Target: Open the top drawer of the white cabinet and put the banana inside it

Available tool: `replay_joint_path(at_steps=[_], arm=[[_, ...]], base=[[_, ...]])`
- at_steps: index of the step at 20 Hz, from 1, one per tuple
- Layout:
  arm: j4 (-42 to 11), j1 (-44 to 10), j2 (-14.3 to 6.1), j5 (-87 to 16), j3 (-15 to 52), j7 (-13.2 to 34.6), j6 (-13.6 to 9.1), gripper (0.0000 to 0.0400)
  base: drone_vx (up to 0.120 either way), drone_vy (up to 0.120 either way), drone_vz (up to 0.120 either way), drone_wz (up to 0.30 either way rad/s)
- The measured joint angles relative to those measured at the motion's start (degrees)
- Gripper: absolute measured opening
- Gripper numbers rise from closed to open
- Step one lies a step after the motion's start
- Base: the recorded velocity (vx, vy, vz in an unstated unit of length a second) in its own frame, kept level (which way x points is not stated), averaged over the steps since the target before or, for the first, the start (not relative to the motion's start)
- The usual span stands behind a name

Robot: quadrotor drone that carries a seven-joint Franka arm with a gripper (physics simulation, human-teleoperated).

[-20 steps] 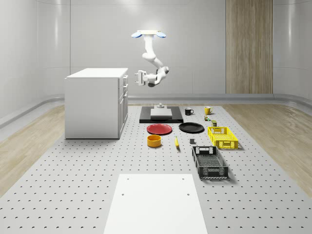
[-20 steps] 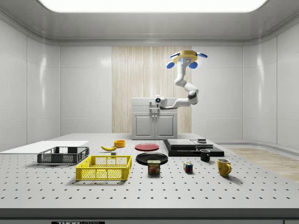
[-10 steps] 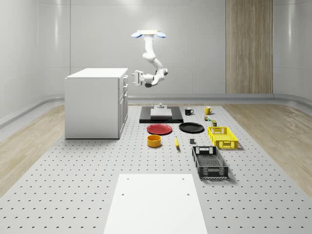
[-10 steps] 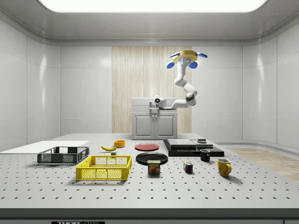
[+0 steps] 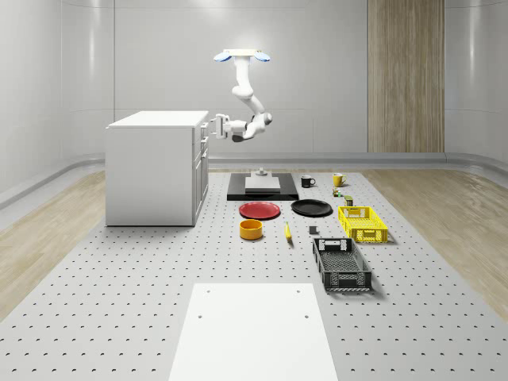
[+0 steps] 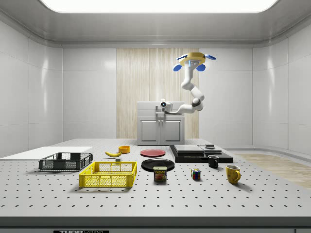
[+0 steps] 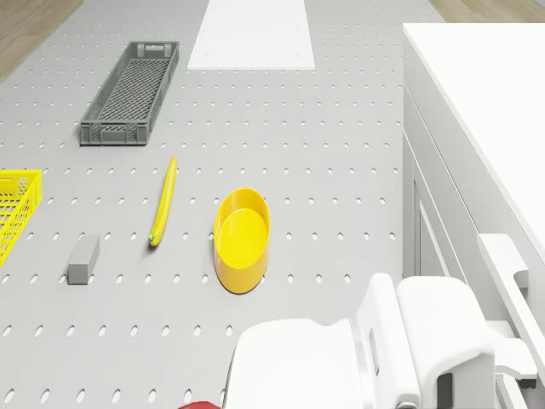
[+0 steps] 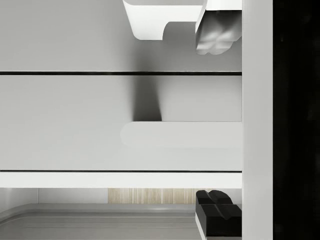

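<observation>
In the whole-scene view, the white cabinet (image 5: 156, 167) stood on the perforated table (image 5: 119, 278) at the left, its drawer fronts facing the view's right and all of them shut. Just beside the top drawer (image 5: 203, 130), the gripper (image 5: 216, 125) reached in level from the right at the height of the drawer's handle. In the wrist view the jaws stood apart, one pale fingertip (image 8: 217, 32) and one dark fingertip (image 8: 217, 212) straddling the handle (image 8: 182, 135) and not closed on it. The arm bent up from there to the drone (image 5: 241, 56), which hovered high above the black slab (image 5: 263, 189) to the right of the cabinet. Further right and nearer the camera, the banana (image 5: 287, 232) lay flat on the table, just beside the yellow bowl (image 5: 252, 229) and well apart from the cabinet. Right of it sat the grey crate (image 5: 341, 264) and the yellow crate (image 5: 363, 223).
</observation>
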Motion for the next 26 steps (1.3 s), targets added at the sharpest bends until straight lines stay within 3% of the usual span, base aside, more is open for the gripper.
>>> replay_joint_path(at_steps=[13, 26], arm=[[1.20, -1.59, 4.18, 5.53, 4.01, -2.43, -0.27, 0.0400], [3.83, -4.47, 9.09, 8.90, 6.28, -4.01, -3.05, 0.0400]], base=[[0.000, 0.000, 0.000, 0.000], [0.000, 0.000, 0.000, 0.000]])
